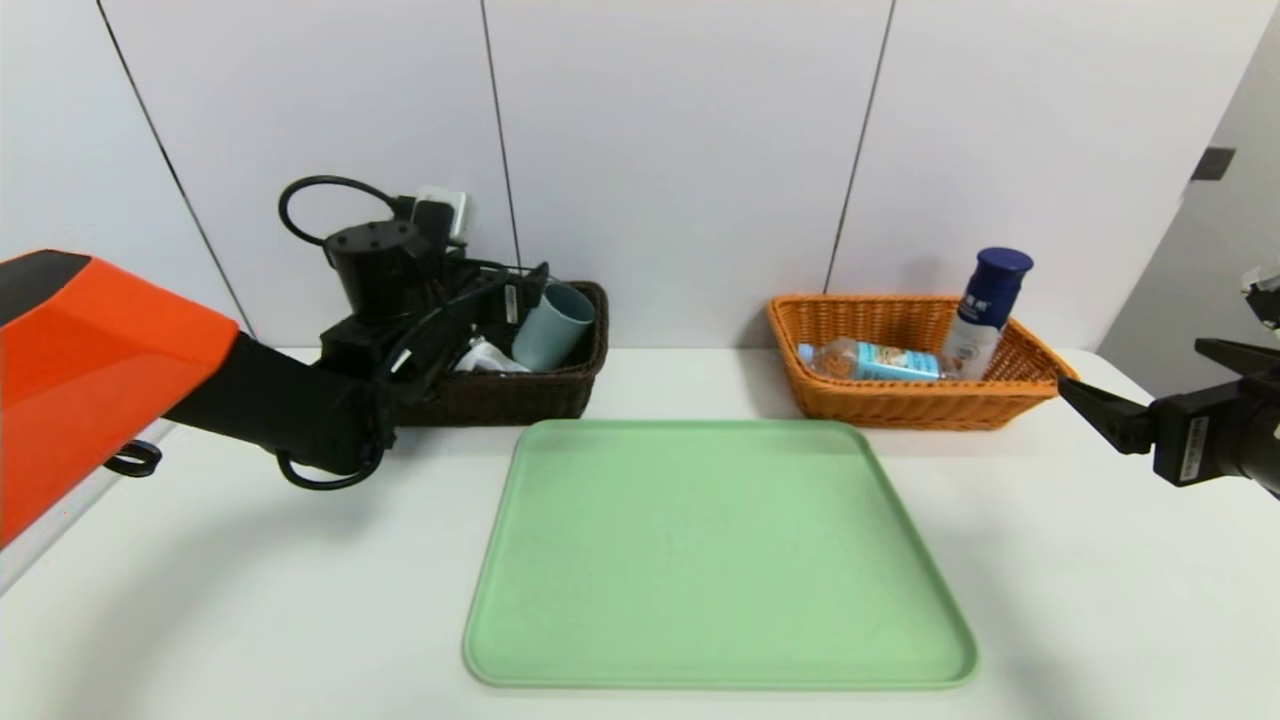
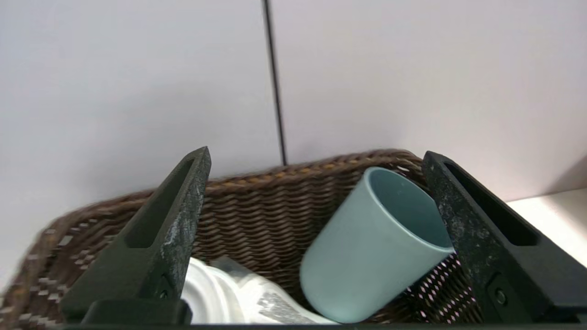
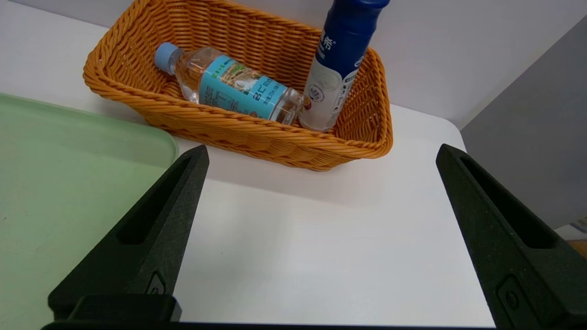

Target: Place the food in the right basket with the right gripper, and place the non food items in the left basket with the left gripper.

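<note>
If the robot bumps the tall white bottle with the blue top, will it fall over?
Probably. The tall white bottle is slim and high, and leans on the orange basket's end wall, so a nudge could tip it onto the water bottle lying beside it. It looks like stiff, smooth plastic, so it may slide rather than bend.

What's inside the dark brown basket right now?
In the dark brown basket: the teal-grey cup, tilted against the far wall, and a round white case with another white item beside it. The open left gripper hides the near part.
</note>
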`<state>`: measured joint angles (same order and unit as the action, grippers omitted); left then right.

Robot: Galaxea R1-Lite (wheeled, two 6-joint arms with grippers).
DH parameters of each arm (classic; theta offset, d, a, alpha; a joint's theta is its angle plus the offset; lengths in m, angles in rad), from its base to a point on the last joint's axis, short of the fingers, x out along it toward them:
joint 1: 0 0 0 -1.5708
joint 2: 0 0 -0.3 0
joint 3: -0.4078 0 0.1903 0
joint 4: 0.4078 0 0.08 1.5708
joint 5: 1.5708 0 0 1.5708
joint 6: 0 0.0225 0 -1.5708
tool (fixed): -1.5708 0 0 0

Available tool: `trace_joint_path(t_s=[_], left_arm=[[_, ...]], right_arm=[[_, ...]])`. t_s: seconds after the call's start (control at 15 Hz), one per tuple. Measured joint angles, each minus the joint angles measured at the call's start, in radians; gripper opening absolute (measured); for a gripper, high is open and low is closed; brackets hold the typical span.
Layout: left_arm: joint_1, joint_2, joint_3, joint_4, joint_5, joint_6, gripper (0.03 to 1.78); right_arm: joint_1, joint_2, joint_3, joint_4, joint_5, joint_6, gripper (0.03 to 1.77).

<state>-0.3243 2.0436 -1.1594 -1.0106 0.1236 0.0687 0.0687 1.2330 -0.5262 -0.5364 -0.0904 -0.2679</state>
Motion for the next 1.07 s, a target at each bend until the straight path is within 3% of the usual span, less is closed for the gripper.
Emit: trace_joint_path(t_s=[0.4, 0.53, 0.67, 1.07], left_arm=[[0.089, -0.176, 0.058, 0.226, 0.005, -0.008, 1.67], [0.127, -0.249, 0.095, 0.321, 0.034, -0.009, 1.67], [0.171, -0.307, 0.129, 0.358, 0.080, -0.002, 1.67], [0.264, -0.505, 0.294, 0.476, 0.109, 0.014, 1.69]], right_arm=[[0.000, -0.011, 0.003, 0.000, 0.000, -0.003, 1.71], [0.001, -0.018, 0.011, 0.000, 0.000, -0.003, 1.71], [0.000, -0.028, 0.019, 0.000, 0.000, -0.002, 1.71], [0.000, -0.065, 0.026, 0.000, -0.001, -0.001, 1.71]])
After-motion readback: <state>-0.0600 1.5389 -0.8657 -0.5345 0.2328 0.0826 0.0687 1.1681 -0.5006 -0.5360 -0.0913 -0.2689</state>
